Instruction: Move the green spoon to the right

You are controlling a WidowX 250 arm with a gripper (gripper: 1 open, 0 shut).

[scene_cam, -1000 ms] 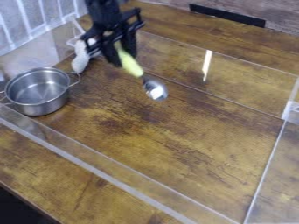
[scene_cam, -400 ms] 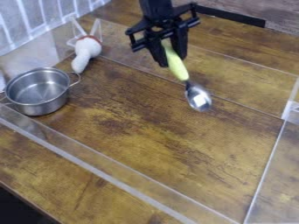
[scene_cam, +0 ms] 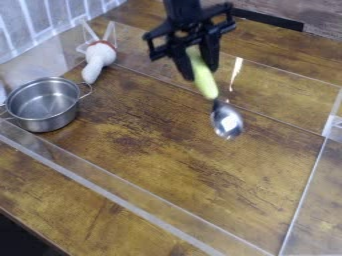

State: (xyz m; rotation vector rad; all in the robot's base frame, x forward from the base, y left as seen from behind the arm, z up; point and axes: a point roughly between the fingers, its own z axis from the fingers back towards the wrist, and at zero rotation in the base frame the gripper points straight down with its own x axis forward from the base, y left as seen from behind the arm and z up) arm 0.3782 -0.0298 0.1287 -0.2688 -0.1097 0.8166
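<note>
Above the worktop centre: the black end effector [scene_cam: 197,50] hangs pointing steeply down, its fingers pinched on the handle of the green spoon [scene_cam: 211,92].
Spoon position: held clear of the wooden worktop [scene_cam: 147,150], handle up and far, silver bowl hanging lower and nearer, right of the middle of the scene.
Left side: a steel pot [scene_cam: 42,103] sits near the left edge, and a white toy is beyond it, both well apart from the spoon.
Step in hand: the carry, as I judge it; the spoon is lifted and not yet set down.
Next move: probably a little more travel to the right if wanted, then a lowering until the bowl meets the wood, and only then a release, staying short of the clear wall [scene_cam: 326,140] at the right.
</note>
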